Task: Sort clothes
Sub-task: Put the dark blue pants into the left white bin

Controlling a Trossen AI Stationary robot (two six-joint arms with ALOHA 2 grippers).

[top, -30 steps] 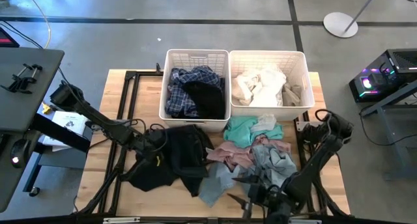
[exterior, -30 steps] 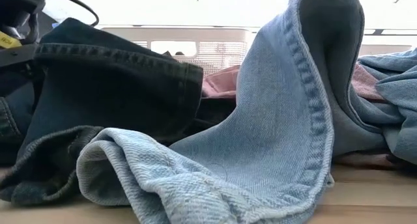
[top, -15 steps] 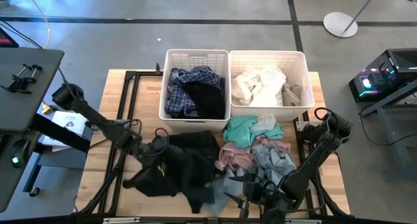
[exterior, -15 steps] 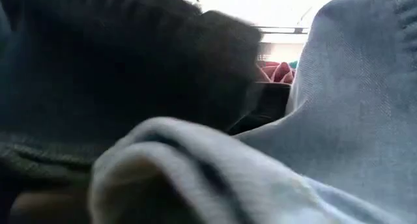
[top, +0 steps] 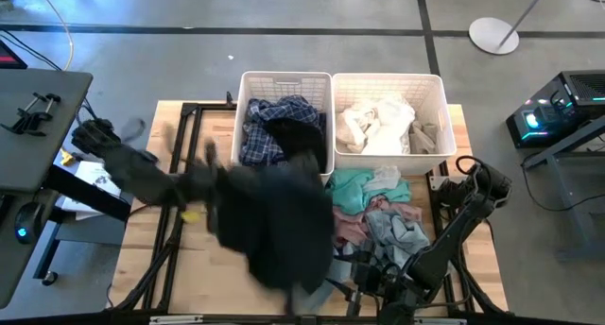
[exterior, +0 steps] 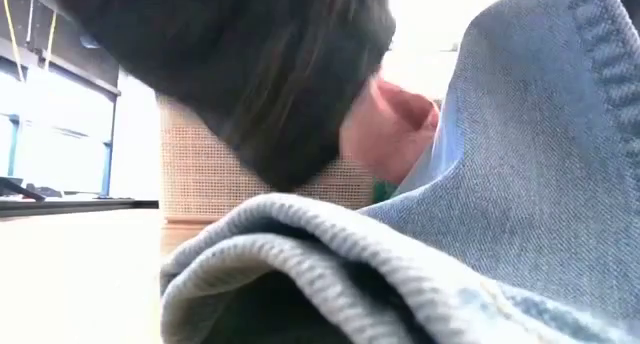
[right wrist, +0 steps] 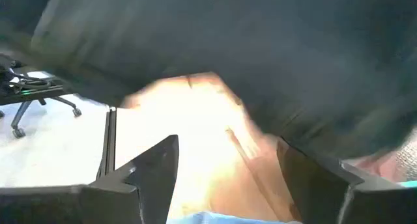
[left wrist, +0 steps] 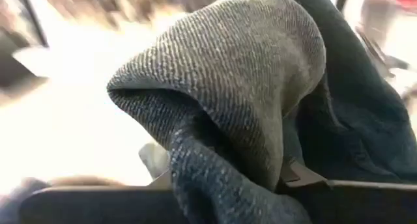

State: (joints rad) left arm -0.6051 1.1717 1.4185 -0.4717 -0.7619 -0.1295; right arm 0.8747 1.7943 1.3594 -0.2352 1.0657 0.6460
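A fold of dark denim garment [left wrist: 241, 94] fills most of the left wrist view, its twill weave showing grey on the raised hump and deep blue-black lower down. It bunches over the left pincer [left wrist: 228, 185], whose dark fingers [left wrist: 306, 175] clamp the cloth. Behind it everything is a pale blur.

Wooden bench [top: 156, 259], pale top, black frame rails along its left side. Two white slatted baskets, left [top: 248, 117] and right [top: 440, 103], side by side and touching at the far edge. Beyond: grey floor, round white stand base [top: 494, 35], lit computer case [top: 558, 108] at right.
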